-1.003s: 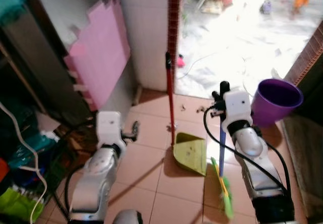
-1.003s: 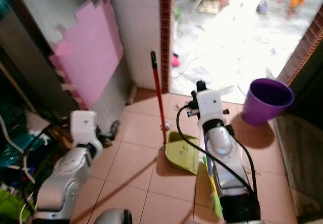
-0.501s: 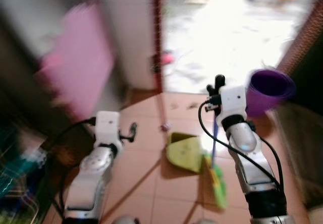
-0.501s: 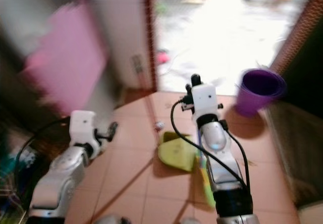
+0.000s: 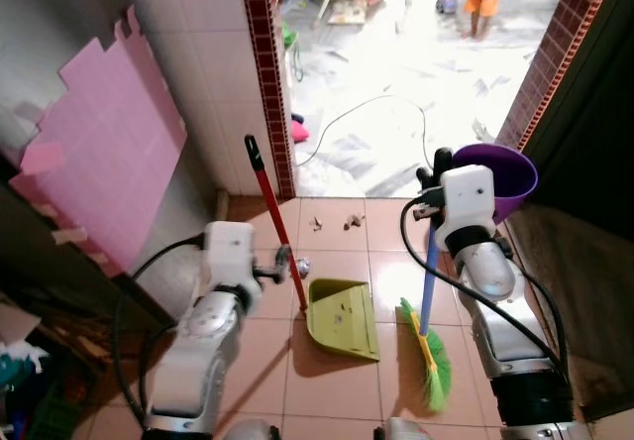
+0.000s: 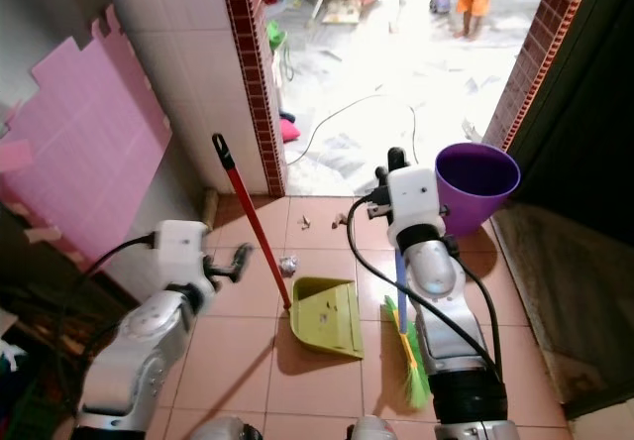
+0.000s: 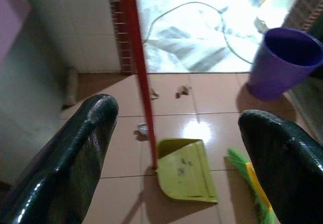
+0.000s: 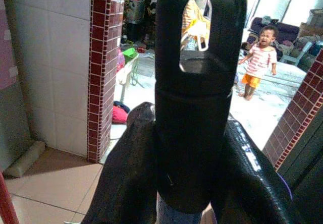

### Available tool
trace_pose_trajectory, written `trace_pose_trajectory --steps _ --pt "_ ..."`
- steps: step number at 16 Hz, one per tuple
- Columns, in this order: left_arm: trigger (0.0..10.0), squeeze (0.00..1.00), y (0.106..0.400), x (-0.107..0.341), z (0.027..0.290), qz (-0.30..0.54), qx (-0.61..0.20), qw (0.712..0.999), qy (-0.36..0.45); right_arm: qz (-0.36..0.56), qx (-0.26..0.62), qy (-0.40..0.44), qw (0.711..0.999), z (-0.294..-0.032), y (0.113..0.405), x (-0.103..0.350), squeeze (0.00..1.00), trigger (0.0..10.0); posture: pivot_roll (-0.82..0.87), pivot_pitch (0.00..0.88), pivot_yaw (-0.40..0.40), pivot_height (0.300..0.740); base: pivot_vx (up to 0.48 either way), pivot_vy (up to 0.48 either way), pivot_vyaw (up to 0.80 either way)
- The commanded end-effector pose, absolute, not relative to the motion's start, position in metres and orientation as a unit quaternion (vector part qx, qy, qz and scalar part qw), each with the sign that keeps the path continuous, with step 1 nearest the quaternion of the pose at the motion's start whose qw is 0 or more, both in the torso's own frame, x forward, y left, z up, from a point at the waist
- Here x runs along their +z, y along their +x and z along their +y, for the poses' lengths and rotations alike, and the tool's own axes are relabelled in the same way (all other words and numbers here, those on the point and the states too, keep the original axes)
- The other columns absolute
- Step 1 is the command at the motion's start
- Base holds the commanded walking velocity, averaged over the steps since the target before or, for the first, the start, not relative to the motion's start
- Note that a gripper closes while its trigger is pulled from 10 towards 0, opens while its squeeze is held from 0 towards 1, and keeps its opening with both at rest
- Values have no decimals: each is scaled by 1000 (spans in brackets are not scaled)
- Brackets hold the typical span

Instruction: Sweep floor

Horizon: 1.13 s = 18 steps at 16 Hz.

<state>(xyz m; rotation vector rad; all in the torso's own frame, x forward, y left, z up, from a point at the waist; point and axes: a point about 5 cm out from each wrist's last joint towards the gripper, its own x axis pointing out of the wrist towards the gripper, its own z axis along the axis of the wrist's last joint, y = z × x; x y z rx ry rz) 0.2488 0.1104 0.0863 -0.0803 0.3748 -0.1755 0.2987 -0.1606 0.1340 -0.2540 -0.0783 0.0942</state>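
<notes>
Beside the dustpan (image 5: 343, 317), right hand (image 5: 433, 176) grips broom (image 5: 427, 313).

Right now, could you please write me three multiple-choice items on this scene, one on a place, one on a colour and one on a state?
1. Where is the dustpan?
A. On the floor tiles, left of the broom
B. Inside the bucket
C. Hung on the wall

2. What colour is the bucket?
A. Red
B. Purple
C. White

3. How is the right claw?
A. Open and empty
B. Shut on the dustpan stick
C. Shut on the broom handle

Answers:
1 A: it lies flat beside the broom.
2 B: its wall and rim are purple.
3 C: the fingers clamp the black handle end.
</notes>
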Motion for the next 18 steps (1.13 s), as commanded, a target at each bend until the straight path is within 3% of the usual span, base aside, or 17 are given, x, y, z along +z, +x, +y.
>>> trace_pose_trajectory --steps 1,10,18 --pt "10000 0 248 86 121 188 -67 979 -35 -62 59 -133 987 -154 301 143 0 10000 -33 0 29 740 0 0 0" --pt "10000 0 253 90 122 171 -62 983 -31 -61 61 -131 988 -154 302 143 0 10000 -41 0 27 740 0 0 0" --pt "10000 0 254 90 122 167 -59 984 -31 -63 70 -129 987 -153 303 145 0 10000 -43 0 22 740 305 0 0"
